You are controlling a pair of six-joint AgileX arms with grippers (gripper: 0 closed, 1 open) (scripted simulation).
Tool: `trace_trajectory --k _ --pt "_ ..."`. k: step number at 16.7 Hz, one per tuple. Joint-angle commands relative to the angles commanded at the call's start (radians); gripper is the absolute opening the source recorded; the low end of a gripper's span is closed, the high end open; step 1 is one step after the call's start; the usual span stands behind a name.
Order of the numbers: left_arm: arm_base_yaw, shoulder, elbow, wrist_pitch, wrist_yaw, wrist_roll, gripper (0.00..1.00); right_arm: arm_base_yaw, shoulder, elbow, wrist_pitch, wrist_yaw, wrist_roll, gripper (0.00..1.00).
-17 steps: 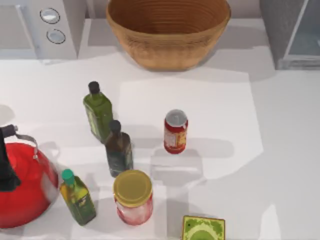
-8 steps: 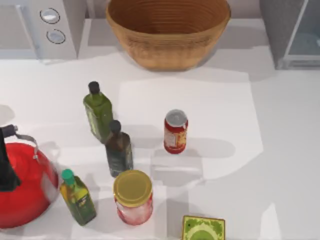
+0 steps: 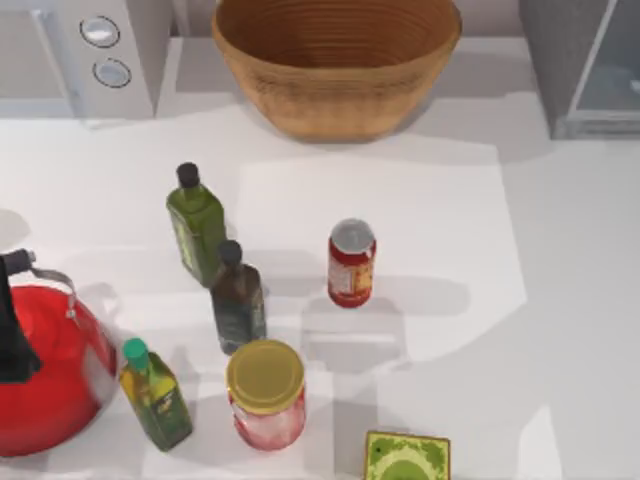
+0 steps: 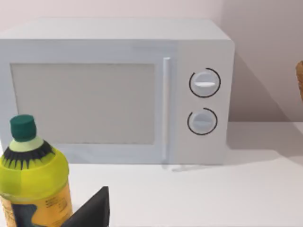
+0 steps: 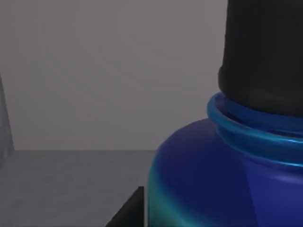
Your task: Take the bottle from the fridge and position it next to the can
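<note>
I see the bottle [image 5: 222,179] upright against grey walls: blue shoulder, black cap. The can [image 3: 351,263], red with silver top, stands upright mid-table. The fridge [image 3: 585,65] occupies the table's far right corner, partly in view.

Open worktop [image 3: 560,300] stretches right of the can [image 3: 351,262], clear through to the fridge [image 3: 585,65] at the far right corner. Left of the can, two oil bottles [image 3: 197,222], a yellow-lidded jar [image 3: 266,393] and a red kettle [image 3: 45,370] crowd the passage. A wicker basket [image 3: 336,60] blocks the far middle, just beside the microwave [image 3: 80,55].
</note>
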Motion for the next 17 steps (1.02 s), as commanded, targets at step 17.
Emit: trace_trajectory --k 17 --pt "0.000 0.000 0.000 0.000 0.000 0.000 1.00 -0.028 -0.241 -0.215 -0.031 -0.033 0.009 0.00"
